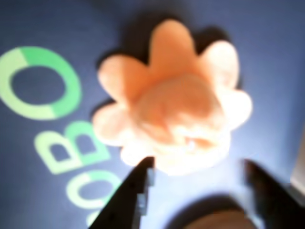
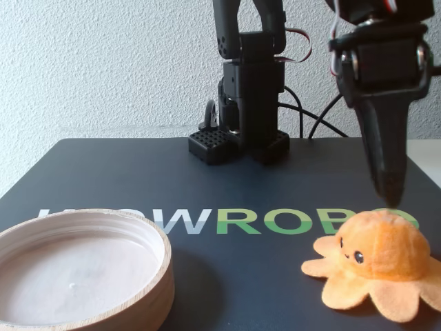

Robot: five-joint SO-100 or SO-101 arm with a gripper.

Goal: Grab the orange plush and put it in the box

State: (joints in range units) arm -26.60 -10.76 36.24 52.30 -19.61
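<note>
The orange plush [image 2: 377, 262] is an octopus toy sitting upright on the dark mat at the right of the fixed view, facing left. In the wrist view it [image 1: 176, 95] fills the middle, blurred and close. My gripper [image 2: 391, 194] hangs point-down just above the plush's head, not touching it. In the wrist view the gripper [image 1: 199, 164] is open and empty, with one black finger on each side of the plush's near edge. The box [image 2: 162, 265], round with a light wooden rim and pale inside, stands empty at the front left of the fixed view.
The dark mat [image 2: 227, 276] carries white and green letters [image 2: 275, 221] across its middle. The arm's base [image 2: 241, 141] and cables stand at the mat's back edge, before a white wall. The mat's right edge lies close to the plush.
</note>
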